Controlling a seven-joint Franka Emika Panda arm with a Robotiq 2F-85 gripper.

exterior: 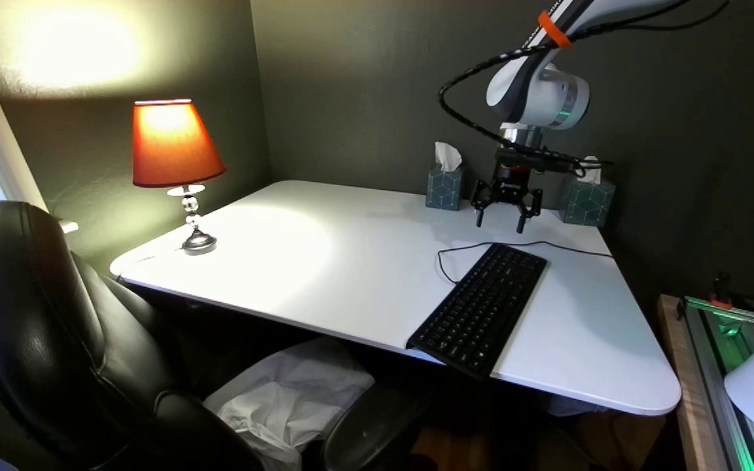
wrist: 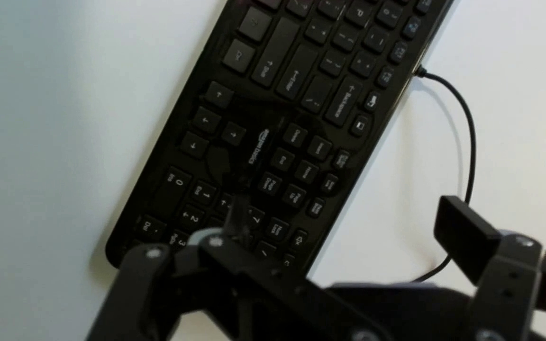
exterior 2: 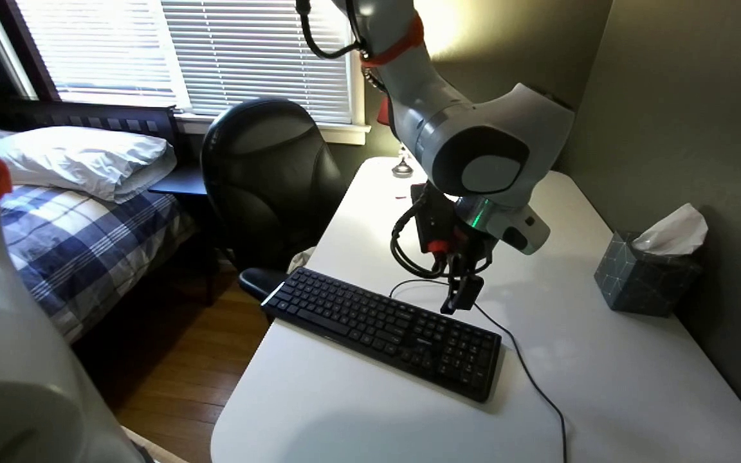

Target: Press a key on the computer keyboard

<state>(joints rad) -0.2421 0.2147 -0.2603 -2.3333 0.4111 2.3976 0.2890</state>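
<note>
Reading from the wrist view, I get "amazon basics" in pale letters on the computer keyboard, set sideways as I look at it. Near that logo I can read Delete, Insert, End, Home, Page Up and Page Down; farther from my gripper come Backspace, Enter and Shift. Closer in sits the number pad, where 0 Ins, 1 End, 2, 7 and Num Lock come through, while other caps are hidden behind the gripper itself. On the arm above the tool, in an exterior view, I see lettering too cut off to read.

I have the gripper spread wide, its fingers well apart and pointing down above the white desk. The keyboard lies flat, lower than the tool, its number-pad end nearest, the opposite end jutting slightly past the desk's edge. Through the wrist camera, one fingertip overlaps the number pad, and its mate shows against the desk and the thin black cable, on the side where that cable leaves the keyboard. In an exterior view, both tips hang clear of the keys. Behind the tool from there stands one tissue box to one side and another tissue box to the other; the lit red lamp is well apart from it, across the desk.
</note>
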